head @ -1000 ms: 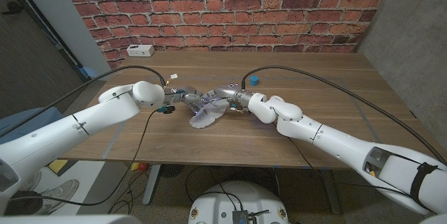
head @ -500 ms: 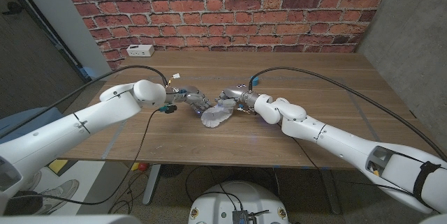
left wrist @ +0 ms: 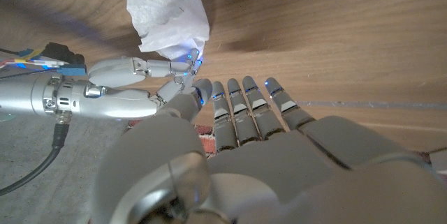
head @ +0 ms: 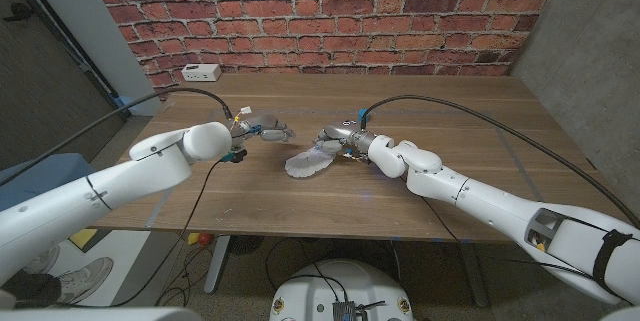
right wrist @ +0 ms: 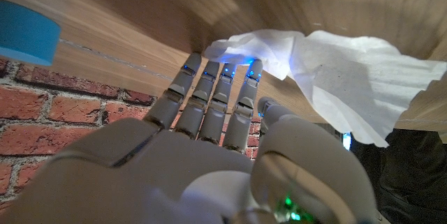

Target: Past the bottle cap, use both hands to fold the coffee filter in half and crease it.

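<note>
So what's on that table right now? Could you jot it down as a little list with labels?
Table: wooden, brick wall behind
Coffee filter: white paper, lying crumpled and partly folded mid-table
Right hand: fingers touching the filter's edge
Left hand: apart from the filter, fingers straight, holding nothing
Bottle cap: blue, past the right hand toward the wall
White box: at the far left corner
Fold: looks unfinished, no clean crease visible

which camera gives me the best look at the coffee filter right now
The right wrist view: the coffee filter shows large, its crumpled folds plain, with the right hand touching its edge. The left wrist view shows one folded end against the right hand's fingers. The head view shows it small on the table.
</note>
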Tool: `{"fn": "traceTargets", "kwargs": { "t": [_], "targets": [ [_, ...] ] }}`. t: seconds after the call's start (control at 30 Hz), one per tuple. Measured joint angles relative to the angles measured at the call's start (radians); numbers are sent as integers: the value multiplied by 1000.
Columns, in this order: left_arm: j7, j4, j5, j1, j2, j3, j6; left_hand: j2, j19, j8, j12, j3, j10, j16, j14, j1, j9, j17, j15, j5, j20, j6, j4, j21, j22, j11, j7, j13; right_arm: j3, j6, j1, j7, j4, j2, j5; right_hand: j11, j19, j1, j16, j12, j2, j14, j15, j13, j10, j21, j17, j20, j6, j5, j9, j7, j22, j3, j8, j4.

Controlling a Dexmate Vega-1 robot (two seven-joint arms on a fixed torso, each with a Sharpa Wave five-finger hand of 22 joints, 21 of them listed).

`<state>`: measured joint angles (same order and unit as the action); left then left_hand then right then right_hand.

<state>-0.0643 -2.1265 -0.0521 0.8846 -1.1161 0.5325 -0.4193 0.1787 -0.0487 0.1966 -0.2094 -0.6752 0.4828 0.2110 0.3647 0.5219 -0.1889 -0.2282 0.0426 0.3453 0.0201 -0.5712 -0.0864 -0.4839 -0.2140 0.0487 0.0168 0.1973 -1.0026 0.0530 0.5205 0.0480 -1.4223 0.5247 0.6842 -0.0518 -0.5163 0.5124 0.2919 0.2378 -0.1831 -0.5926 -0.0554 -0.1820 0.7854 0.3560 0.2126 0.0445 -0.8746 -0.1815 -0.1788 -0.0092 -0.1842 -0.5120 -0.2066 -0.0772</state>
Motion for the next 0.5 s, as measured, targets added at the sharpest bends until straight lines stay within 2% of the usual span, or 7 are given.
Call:
{"fn": "traceTargets", "kwargs": {
  "t": [0.13,0.2,0.23,0.27,0.33,0.4,0.5],
  "targets": [
    [0,-5,0,45,-12,-36,0,-4,88,0,-14,103,36,8,-38,-214,-5,-16,-3,-116,13,-38,190,0,-21,-14,-28,5,0,-2,0,-4,0,0,-5,0,0,0,0,-4,0,0,0,0,0,0,4,0,5,0,0,5,0,0,2,0],
    [0,0,0,53,-13,-45,0,-10,112,0,-14,128,34,3,-53,-275,-5,-15,-1,-145,10,-38,242,0,-26,-22,-40,5,0,-2,0,-5,0,0,-7,0,0,0,0,-6,0,0,0,0,0,0,7,0,6,0,0,5,0,0,3,0],
    [0,6,0,53,-13,-47,0,-16,115,0,-14,137,35,3,-58,-296,-5,-15,-1,-150,7,-41,256,0,-29,-24,-46,5,0,-2,0,-6,0,0,-8,0,-4,0,0,-7,0,0,0,0,0,0,9,-4,5,0,0,5,0,-2,3,2],
    [76,13,-8,52,-10,-48,117,-22,113,0,-14,145,39,3,-58,-315,-5,-12,-1,-153,1,-48,264,0,-30,-28,-54,5,-2,-2,2,-6,5,0,-9,0,-4,0,0,-7,0,0,0,0,0,0,9,-4,5,0,0,6,0,-4,3,4],
    [63,29,-2,42,-4,-45,131,-34,94,8,-15,155,57,3,-42,-352,-3,-3,-2,-153,-17,-69,273,-13,-34,-46,-74,5,-2,1,2,-6,4,0,-10,0,-6,0,4,-8,0,0,0,0,0,0,9,-6,3,0,0,8,0,-4,3,4],
    [32,57,8,14,11,-33,151,-50,49,8,-24,156,76,6,-10,-380,-2,10,-11,-152,-32,-87,274,-38,-35,-60,-92,4,-2,6,4,-6,2,0,-13,0,-6,0,4,-9,0,0,0,0,0,0,9,-6,3,0,0,8,0,-4,3,4],
    [32,85,8,-15,28,-16,151,-62,-28,15,-35,151,125,23,61,-408,-2,28,-32,-145,-38,-117,270,-76,-34,-73,-117,2,-2,12,4,-6,2,0,-15,0,-6,0,4,-11,0,0,0,0,0,0,13,-6,3,0,0,8,0,-4,3,4]
  ]
}}
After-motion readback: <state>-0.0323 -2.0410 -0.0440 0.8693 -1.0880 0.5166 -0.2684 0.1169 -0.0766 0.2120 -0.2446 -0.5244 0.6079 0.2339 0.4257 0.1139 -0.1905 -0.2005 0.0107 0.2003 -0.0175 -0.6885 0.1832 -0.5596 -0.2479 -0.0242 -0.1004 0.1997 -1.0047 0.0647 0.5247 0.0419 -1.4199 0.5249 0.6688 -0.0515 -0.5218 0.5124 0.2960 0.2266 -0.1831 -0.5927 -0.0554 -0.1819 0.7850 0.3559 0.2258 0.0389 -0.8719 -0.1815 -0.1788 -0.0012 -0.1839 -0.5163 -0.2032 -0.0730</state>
